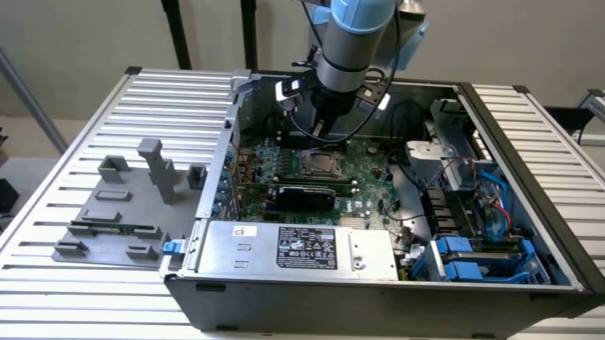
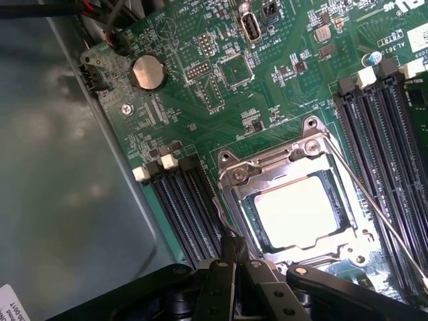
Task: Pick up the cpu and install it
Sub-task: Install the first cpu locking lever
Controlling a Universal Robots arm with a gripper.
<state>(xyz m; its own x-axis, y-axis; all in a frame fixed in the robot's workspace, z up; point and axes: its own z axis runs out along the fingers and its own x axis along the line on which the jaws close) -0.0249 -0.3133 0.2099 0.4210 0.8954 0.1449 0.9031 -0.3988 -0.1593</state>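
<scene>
The cpu [image 2: 297, 210] is seen lying flat inside the metal socket frame [image 2: 267, 167] on the green motherboard [image 2: 200, 100], its top glaring pale under the light. The jaws are closed together with nothing held between them. They are poised just beside the socket frame, on the side of the black memory slots [image 2: 180, 207]; whether the frame is touched cannot be told. The arm [image 1: 345, 42] is held upright over the open computer case [image 1: 378, 297], which is laid on the slatted worktop [image 1: 180, 92].
</scene>
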